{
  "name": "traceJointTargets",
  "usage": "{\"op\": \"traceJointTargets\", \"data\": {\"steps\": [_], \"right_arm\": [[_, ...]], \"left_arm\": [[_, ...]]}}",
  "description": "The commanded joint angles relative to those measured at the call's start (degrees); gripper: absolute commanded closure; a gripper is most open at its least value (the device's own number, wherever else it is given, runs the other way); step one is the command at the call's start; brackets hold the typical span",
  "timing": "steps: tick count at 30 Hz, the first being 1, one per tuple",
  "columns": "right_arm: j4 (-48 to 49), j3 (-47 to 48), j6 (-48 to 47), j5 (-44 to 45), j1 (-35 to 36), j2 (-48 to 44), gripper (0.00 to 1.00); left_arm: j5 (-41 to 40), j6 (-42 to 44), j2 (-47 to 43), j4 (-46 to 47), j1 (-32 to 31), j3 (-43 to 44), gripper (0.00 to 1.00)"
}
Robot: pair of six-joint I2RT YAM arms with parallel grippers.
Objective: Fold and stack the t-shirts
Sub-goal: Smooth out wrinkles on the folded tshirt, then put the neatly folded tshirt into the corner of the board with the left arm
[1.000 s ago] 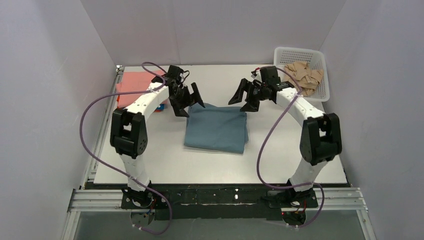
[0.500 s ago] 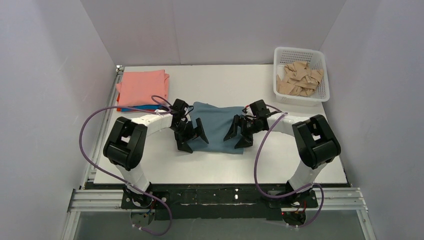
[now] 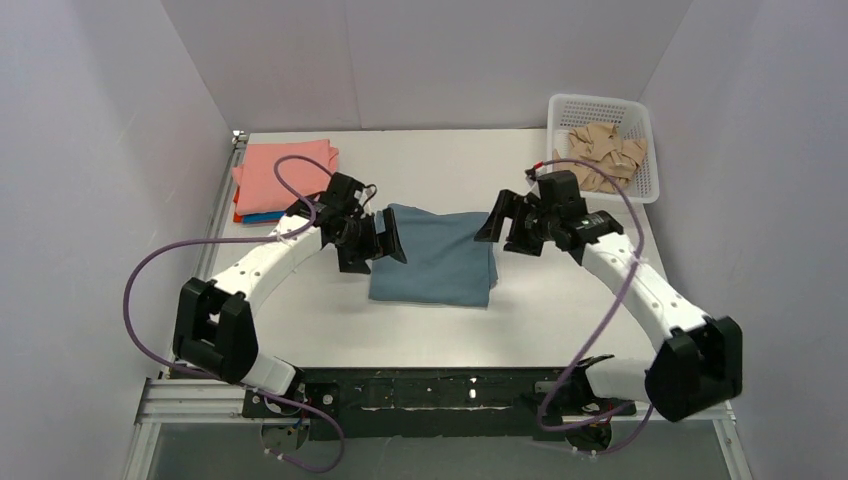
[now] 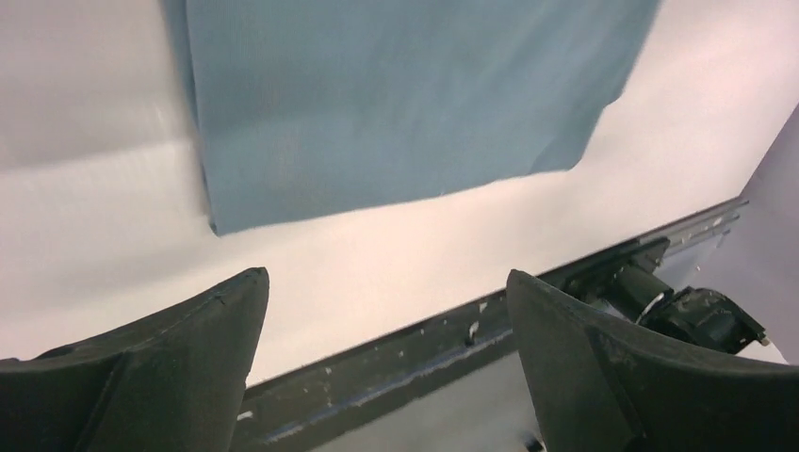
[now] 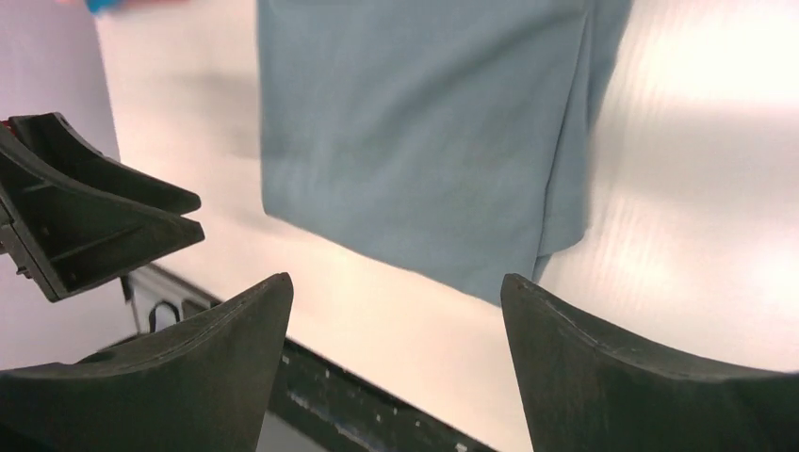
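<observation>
Now the folded grey-blue cotton t-shirt (image 3: 432,258) lies flat in the middle of the white tabletop (image 3: 570,310), with bare room all round. The left gripper (image 3: 373,247) hangs wide open and empty at its left edge, the right gripper (image 3: 508,230) the same by its far right corner. Only the top view shows the whole folded salmon-pink t-shirt (image 3: 283,172) far left.

Your left arm (image 3: 255,265) and right arm (image 3: 640,280) are white with black joints. Purple cables (image 3: 131,290) trail along both. Each end effector (image 4: 386,275) has black wedge fingers (image 4: 160,377).
</observation>
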Motion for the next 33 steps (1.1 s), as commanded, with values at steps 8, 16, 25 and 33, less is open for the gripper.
{"op": "traceJointTargets", "data": {"steps": [8, 16, 25, 33], "right_arm": [[-11.17, -2.82, 0.35, 27.29, -2.15, -18.73, 0.09], [-9.55, -4.56, 0.90, 29.23, -2.38, -22.02, 0.09], [-9.38, -5.25, 0.76, 29.95, -2.46, -20.90, 0.09], [-6.68, -7.30, 0.04, 29.53, -2.63, -19.88, 0.09]], "left_arm": [[-13.38, 15.39, 10.99, -7.52, 7.17, 15.13, 0.02], [-10.16, 14.74, 27.41, -13.64, 7.64, 27.02, 0.02], [-3.61, 7.20, 31.91, -7.12, 7.03, 22.78, 0.02], [-10.19, 4.47, 34.18, -6.38, 0.81, 19.74, 0.15]]}}
